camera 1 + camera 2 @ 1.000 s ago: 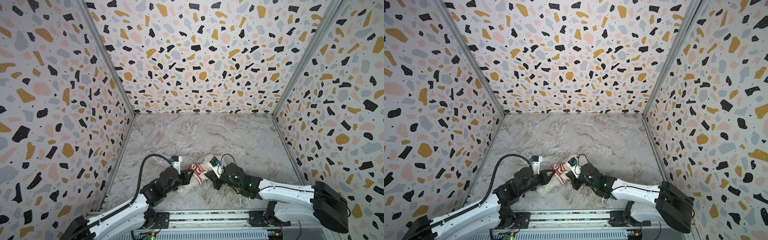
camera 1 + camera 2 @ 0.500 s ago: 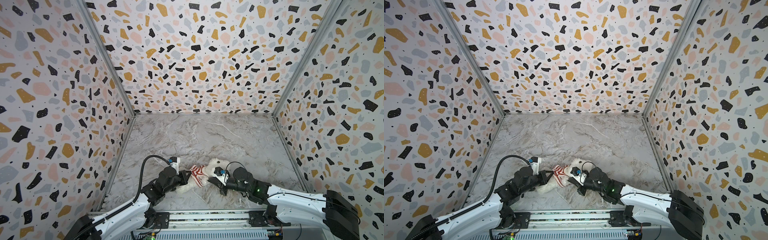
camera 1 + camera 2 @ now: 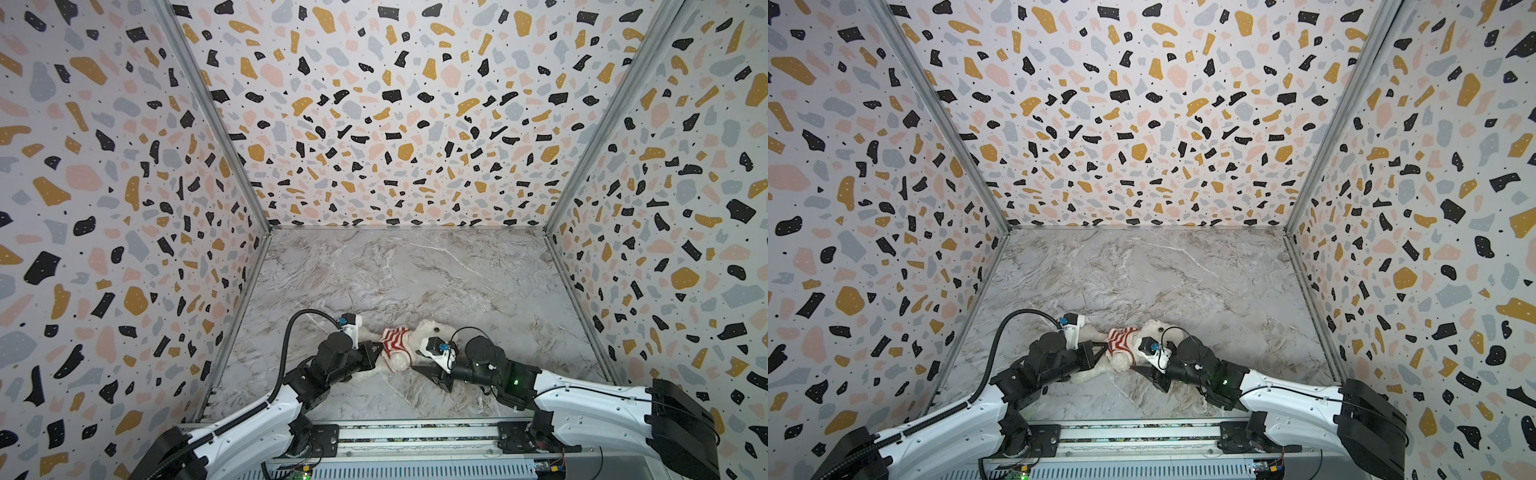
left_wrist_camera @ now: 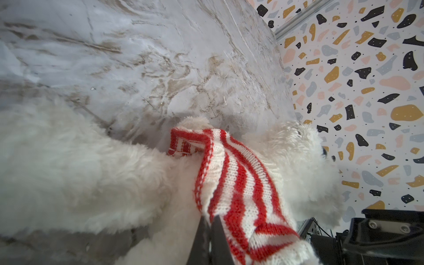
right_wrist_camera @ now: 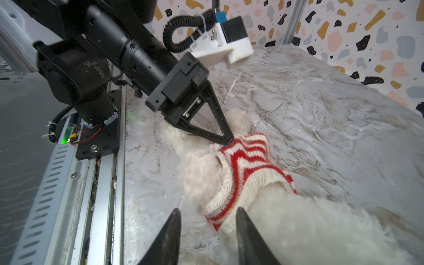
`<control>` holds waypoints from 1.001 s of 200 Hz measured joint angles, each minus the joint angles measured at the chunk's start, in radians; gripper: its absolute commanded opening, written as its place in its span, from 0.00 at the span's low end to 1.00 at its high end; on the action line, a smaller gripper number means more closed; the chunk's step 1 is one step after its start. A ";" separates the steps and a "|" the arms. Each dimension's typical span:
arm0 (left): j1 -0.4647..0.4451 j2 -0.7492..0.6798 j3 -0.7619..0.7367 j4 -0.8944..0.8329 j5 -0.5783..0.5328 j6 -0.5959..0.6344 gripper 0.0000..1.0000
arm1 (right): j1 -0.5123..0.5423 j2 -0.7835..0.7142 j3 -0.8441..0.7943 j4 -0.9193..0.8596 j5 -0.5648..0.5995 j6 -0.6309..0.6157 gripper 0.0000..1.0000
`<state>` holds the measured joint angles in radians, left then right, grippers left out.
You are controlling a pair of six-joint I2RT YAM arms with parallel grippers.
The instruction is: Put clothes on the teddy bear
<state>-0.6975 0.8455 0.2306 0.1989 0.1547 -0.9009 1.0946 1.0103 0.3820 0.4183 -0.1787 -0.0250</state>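
Three speckled walls (image 3: pixel 395 124) boxed in the marble desk (image 3: pixel 415 270), with a metal rail (image 3: pixel 415 432) along the open front edge. Everything in the box was crowded near that rail. The back and right of the desk lay bare, so there was plenty of room to move there.

The left arm (image 3: pixel 257 415) and right arm (image 3: pixel 582 399) reached in from the rail and met low in the middle. Between them lay the bear (image 3: pixel 432 332), stretched out on the desk near the front, left of centre, its head toward the right arm. In both top views it showed as a white patch (image 3: pixel 1152 328) half covered by the wrists.

The sweater (image 3: pixel 395 338), striped red and white, was wrapped round the bear's upper body, and white fur stuck out at both ends. The left wrist view showed a short sleeve with fur at its mouth, and the dark nose by the far wall.

The left jaws were together, pinched on the sweater's edge. The right wrist view showed their tip right at the knit, which the top views hid. The right jaws stood apart with the sweater's striped edge and white fur showing between them, gripping nothing.
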 measured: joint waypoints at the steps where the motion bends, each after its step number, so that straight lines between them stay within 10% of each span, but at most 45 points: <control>1: 0.000 0.000 0.000 0.000 0.000 0.000 0.00 | 0.001 -0.002 0.000 0.000 0.000 -0.001 0.47; 200: -0.078 -0.016 0.000 0.057 0.002 -0.053 0.00 | 0.155 0.232 0.170 -0.114 0.264 -0.115 0.40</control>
<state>-0.7757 0.8299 0.2306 0.2562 0.1562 -0.9539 1.2495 1.2423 0.5518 0.3046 0.0856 -0.1398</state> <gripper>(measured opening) 0.050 0.422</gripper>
